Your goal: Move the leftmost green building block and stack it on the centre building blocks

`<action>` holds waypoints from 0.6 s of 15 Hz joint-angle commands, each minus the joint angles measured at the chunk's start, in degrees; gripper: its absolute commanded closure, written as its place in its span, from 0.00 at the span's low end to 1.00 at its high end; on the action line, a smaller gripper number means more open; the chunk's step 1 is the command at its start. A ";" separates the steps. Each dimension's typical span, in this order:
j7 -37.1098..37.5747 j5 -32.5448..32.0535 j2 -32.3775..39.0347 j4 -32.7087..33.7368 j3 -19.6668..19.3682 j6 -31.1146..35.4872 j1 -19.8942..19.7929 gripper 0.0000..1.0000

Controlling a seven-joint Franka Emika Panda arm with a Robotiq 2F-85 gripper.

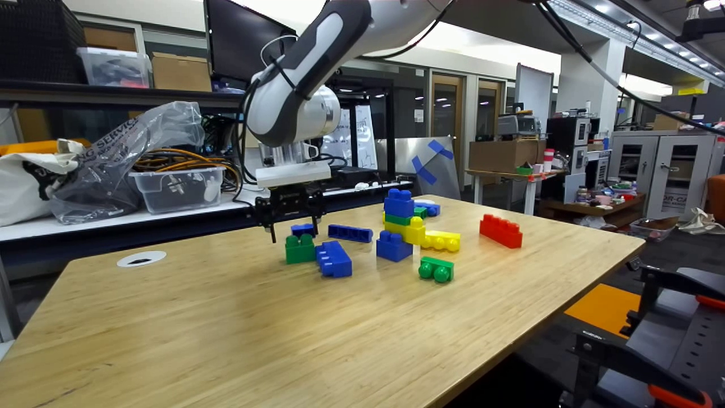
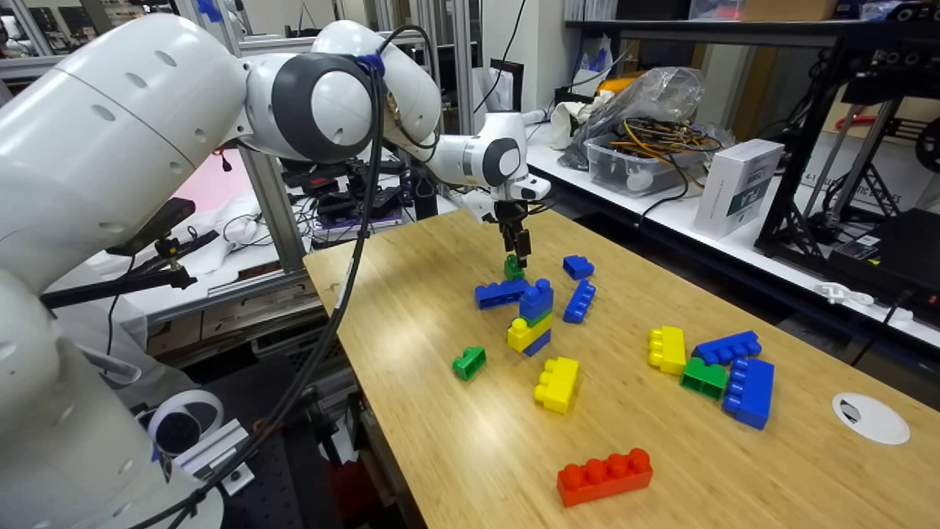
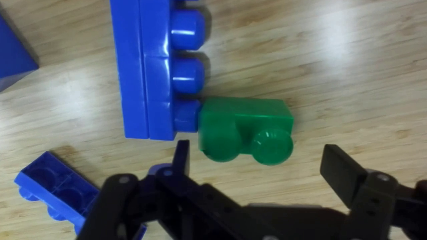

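The pincer (image 1: 294, 233) is held over the table (image 1: 226, 328) with its fingers (image 3: 343, 173) spread apart and nothing grasped; between and just beneath them the leftmost green building block (image 3: 245, 131) is found, standing studs up on the table; the approach before the grasp is judged to be in hand, with lifting and stacking not yet done; for the next move a slight alignment and a straight descent seem called for, so that the block is straddled and then clasped; care is needed on the side where studs of a blue brick (image 3: 150, 73) come right up to it, since a finger could be caught there; past that brick, the centre building blocks (image 2: 537, 322) are seen standing upright, the intended place for stacking; in an exterior view the green block (image 2: 512, 270) is partly covered by a finger; in the wrist view a hollow blue brick (image 3: 50, 183) is partly masked by the pincer, and a blue shape (image 3: 15, 56) is cut off at the left edge, perhaps the top of the centre building blocks, though unconfirmed; whether stud and green block touch, and how high the fingertips are held, is hard to make out.
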 commanded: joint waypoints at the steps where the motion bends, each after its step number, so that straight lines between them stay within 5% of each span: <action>1: 0.18 0.11 -2.03 -4.77 0.15 4.23 0.01 0.00; 9: 0.17 -0.10 -2.90 -9.53 0.10 8.91 0.77 0.00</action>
